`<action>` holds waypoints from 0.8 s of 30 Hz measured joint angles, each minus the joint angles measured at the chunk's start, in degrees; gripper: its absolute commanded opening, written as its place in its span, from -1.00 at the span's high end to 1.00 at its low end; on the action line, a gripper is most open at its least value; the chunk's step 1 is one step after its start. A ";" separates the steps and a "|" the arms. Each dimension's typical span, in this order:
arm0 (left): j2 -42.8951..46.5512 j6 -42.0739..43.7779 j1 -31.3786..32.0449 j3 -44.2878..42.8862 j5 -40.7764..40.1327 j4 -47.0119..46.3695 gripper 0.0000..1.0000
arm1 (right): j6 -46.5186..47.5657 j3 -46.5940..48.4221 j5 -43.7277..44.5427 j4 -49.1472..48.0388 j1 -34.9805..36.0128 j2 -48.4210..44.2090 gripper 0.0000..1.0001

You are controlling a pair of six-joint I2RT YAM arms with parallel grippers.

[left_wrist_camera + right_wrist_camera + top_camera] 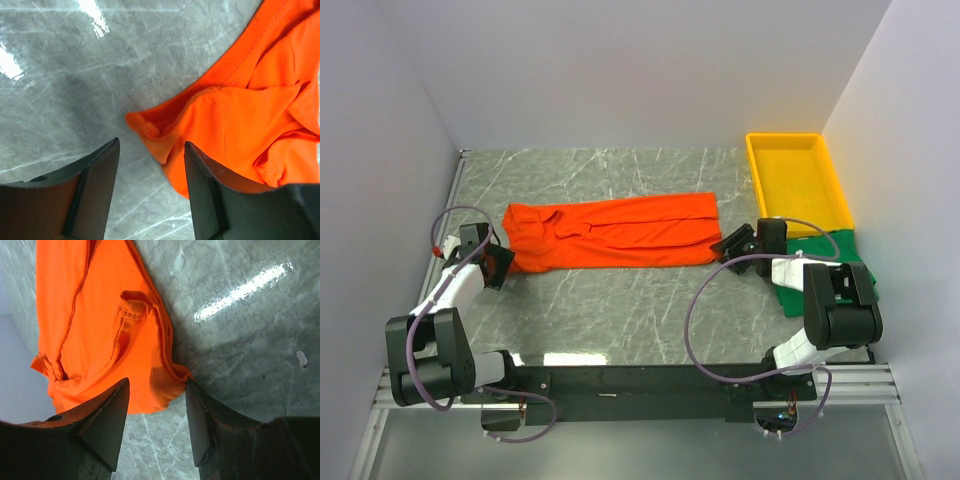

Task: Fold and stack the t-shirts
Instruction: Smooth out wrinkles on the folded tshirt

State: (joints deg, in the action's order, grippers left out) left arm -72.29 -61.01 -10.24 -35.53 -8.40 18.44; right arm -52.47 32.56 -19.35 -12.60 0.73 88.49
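While the orange-red t-shirt (610, 232) lies along the desk (620, 310), the left pincer (500, 262) and the right pincer (728, 243) stand wide at its ends, holding nothing. The dark green t-shirt (844, 250) lies just beside the yellow tray (757, 180).

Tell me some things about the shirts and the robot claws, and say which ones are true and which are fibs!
1. The orange shirt lies folded into a long strip on the table. True.
2. The green shirt is inside the yellow tray. False: it lies on the table beside the tray, partly under the right arm, and the tray has nothing in it.
3. The left claw is squeezing the orange shirt. False: its jaws stand apart, with the shirt's corner just in front of them.
4. The right claw is open at the other end of the orange shirt. True.
5. The two shirts are stacked. False: they lie apart.
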 measured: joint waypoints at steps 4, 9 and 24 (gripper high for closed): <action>-1.33 -0.33 -0.35 0.00 -0.11 -1.33 -0.16 | -0.28 0.07 -0.22 -0.11 0.00 0.26 -0.09; -2.45 -0.35 -0.50 0.00 -0.52 -1.70 -0.10 | -0.44 0.33 0.00 0.57 0.00 0.39 -0.04; -5.81 6.34 -0.66 -3.80 -5.97 1.07 0.99 | 7.52 5.29 3.26 13.03 -1.38 0.85 1.00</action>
State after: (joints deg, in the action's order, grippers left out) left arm -78.11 -54.68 -10.90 -39.33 -14.37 19.51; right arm -44.95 37.85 -16.10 0.43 -0.64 89.34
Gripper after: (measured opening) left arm 0.038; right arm 0.023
